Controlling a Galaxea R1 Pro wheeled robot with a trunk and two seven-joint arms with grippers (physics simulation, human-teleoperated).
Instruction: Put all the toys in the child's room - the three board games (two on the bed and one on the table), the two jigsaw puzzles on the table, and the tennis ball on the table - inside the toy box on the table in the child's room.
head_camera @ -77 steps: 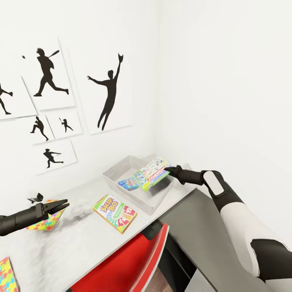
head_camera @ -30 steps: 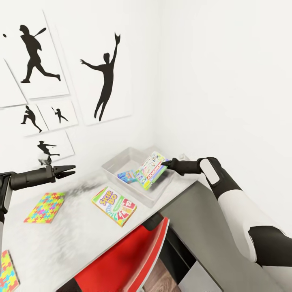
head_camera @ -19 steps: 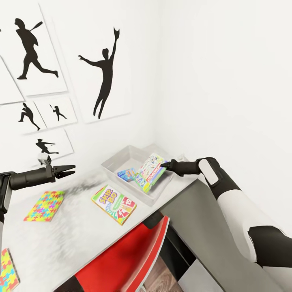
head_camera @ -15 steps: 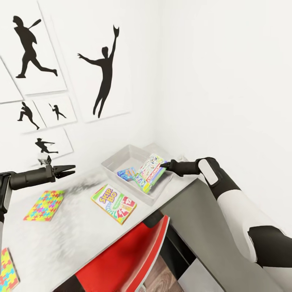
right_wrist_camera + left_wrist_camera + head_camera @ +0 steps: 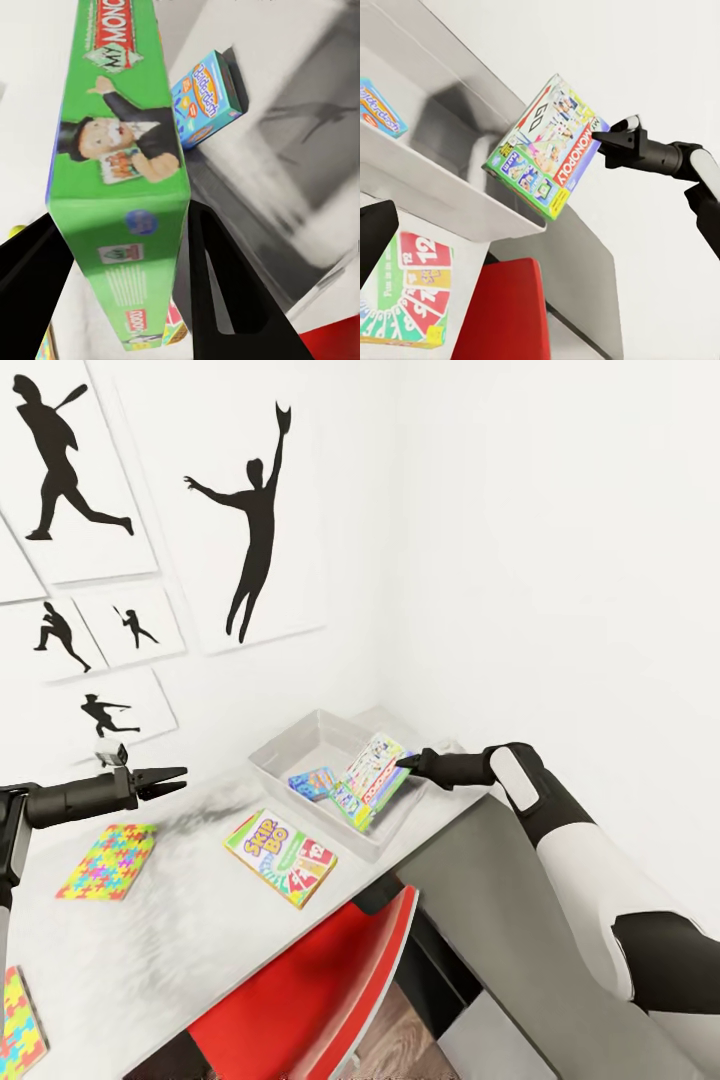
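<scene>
The light-grey toy box (image 5: 300, 740) stands at the table's far right corner, with a small blue board game (image 5: 313, 782) lying inside. My right gripper (image 5: 405, 762) is shut on the white-and-green Monopoly board game (image 5: 372, 780), which hangs tilted over the box's near right end, its lower edge down inside. The Skip-Bo board game (image 5: 282, 857) lies on the table in front of the box. One jigsaw puzzle (image 5: 108, 860) lies further left, another (image 5: 20, 1025) at the near left edge. My left gripper (image 5: 172, 778) hovers open and empty above the table. The tennis ball shows partly at the left edge of my right wrist view; the bed is out of view.
A red chair (image 5: 310, 990) is tucked under the white table's (image 5: 180, 950) near edge. The lower dark-grey unit (image 5: 490, 920) adjoins the table at right, under my right arm. White walls with black silhouette pictures (image 5: 255, 520) close off the corner behind the box.
The head view has shifted a little. My right gripper still holds the Monopoly box tilted in the toy box, barely moved. The left arm stays where it was.
</scene>
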